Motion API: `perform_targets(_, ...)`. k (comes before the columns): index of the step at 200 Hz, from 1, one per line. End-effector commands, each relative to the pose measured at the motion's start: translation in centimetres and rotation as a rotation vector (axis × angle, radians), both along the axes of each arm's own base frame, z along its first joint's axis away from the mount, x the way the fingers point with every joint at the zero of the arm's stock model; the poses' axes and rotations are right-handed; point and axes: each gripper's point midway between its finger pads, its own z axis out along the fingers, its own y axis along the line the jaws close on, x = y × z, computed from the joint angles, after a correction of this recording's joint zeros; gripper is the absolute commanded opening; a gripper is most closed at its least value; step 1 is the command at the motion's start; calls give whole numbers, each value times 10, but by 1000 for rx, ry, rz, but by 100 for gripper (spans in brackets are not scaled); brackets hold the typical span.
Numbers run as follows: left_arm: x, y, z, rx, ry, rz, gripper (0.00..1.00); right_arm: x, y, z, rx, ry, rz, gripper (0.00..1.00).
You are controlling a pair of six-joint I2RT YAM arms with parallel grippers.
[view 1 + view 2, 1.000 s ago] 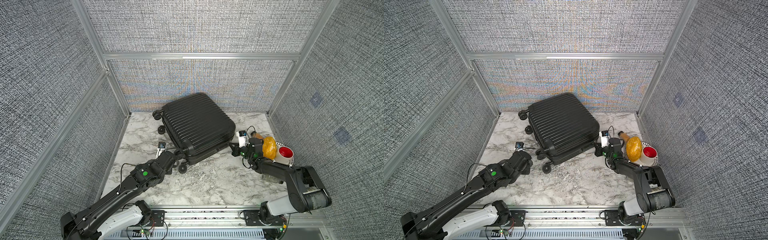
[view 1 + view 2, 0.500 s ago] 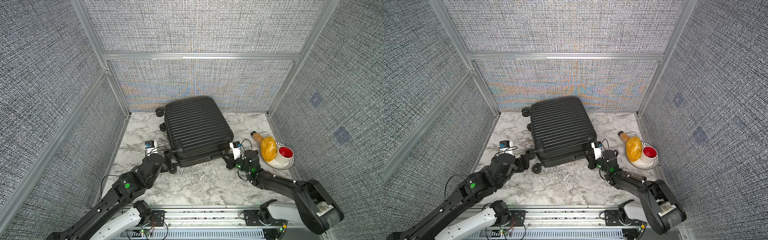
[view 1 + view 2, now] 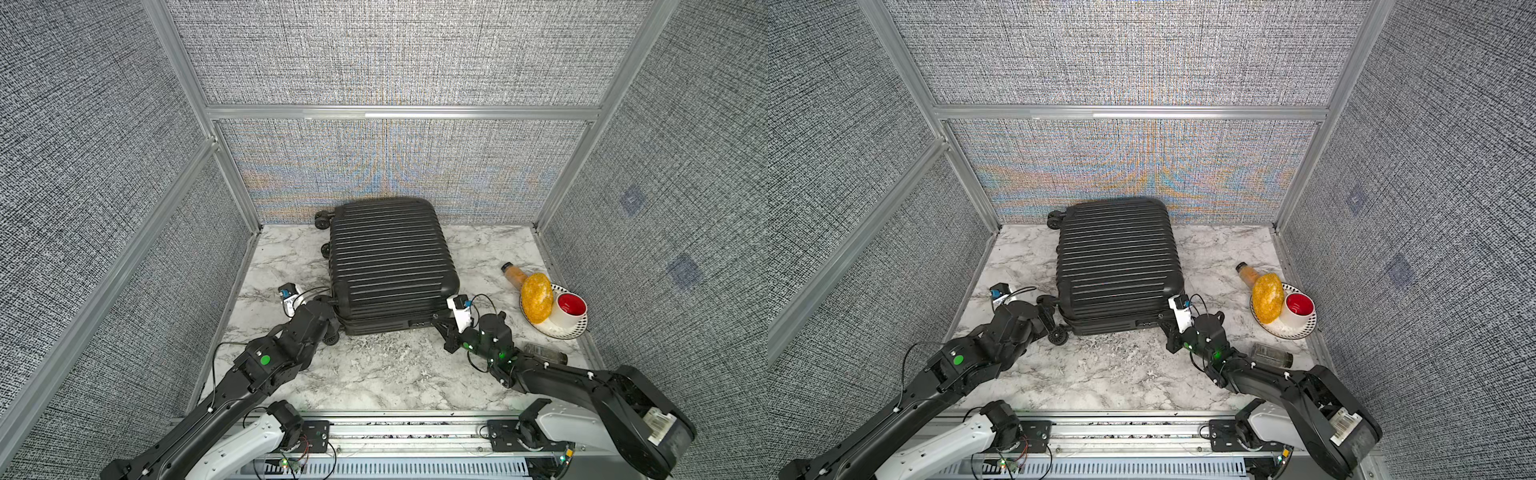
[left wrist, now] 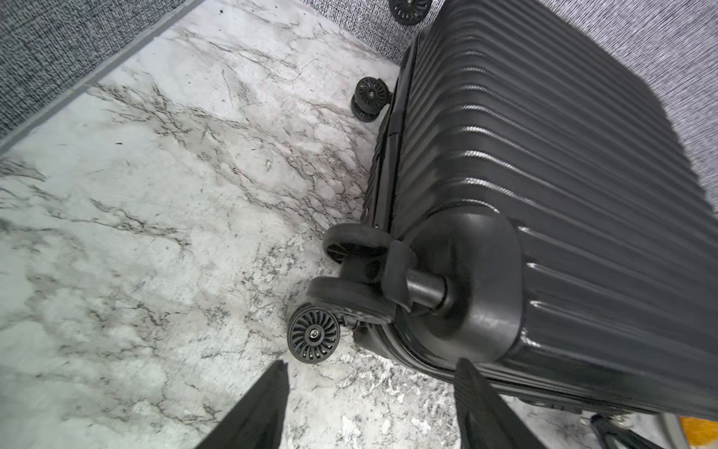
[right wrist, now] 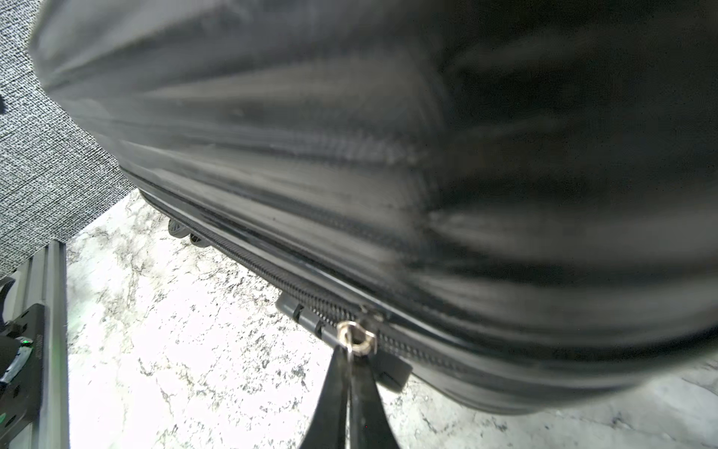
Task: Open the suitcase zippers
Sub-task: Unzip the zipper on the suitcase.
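The small black hard-shell suitcase with ribbed shells [image 3: 390, 266] is lying flat on the white-and-grey marbled surface [image 3: 374, 374]. It is sitting in the middle and reaching toward the back edge. Its black spinner wheels are pointing toward the left edge, and its zippered side is facing the front edge.

My right claw [image 5: 351, 361] is reaching in at the case's front right corner, its two fingers pressed together. They are pinching the small silvery zipper pull [image 5: 355, 340]. The pull is sitting on the thin black zippers [image 5: 272, 272] running along the seam between the two shells, just beside a small dark lock block. In both top views this claw [image 3: 439, 321] is lying low against the front wall of the case.

My left claw [image 4: 371, 365] is hanging spread at the front left corner, holding nothing. One finger is hovering over bare marble. The other is showing just in front of the case's rounded corner, and I cannot tell whether it is touching. The near black double wheel [image 4: 314, 335] is standing just ahead of the gap between them.

Near the right edge a white plate with a dotted rim [image 3: 555, 334] is carrying a white cup with a red inside [image 3: 571, 307] and a yellow netted oval [image 3: 537, 297]. A bottle with orange contents [image 3: 514, 274] is lying behind them. A clear jar [image 3: 544, 353] is lying beside my right arm.
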Motion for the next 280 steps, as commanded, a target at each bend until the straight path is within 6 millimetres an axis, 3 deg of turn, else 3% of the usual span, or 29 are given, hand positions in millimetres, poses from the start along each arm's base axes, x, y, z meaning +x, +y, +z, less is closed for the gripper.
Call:
perform_targets(1,-7,-6,-6,95,59,-147,74,4,6,20,30,-72,18,0)
perform_targets(30,-17,-3,-7,177,114,-252,85,2,7,19,30,-68,27,0)
perform_targets(57,-18,-8,-19,219,179,-344,87,1,7,20,33,-71,31,0)
perform_targets(81,-11,-7,-30,269,227,-355,88,1,7,21,26,-77,31,0)
perform_targets(124,12,-4,-26,331,200,-356,93,0,9,22,33,-79,45,0)
perform_targets(148,21,3,-34,358,230,-340,93,-1,7,22,29,-81,41,0)
perform_targets(165,25,5,-38,362,242,-338,90,-2,6,21,25,-82,40,0)
perform_targets(215,40,2,-35,340,225,-363,66,-4,5,19,25,-80,42,0)
perform_targets(252,40,2,-41,337,253,-368,57,-4,3,19,26,-83,33,0)
perform_targets(280,42,6,-41,352,260,-353,56,-5,2,18,25,-80,32,0)
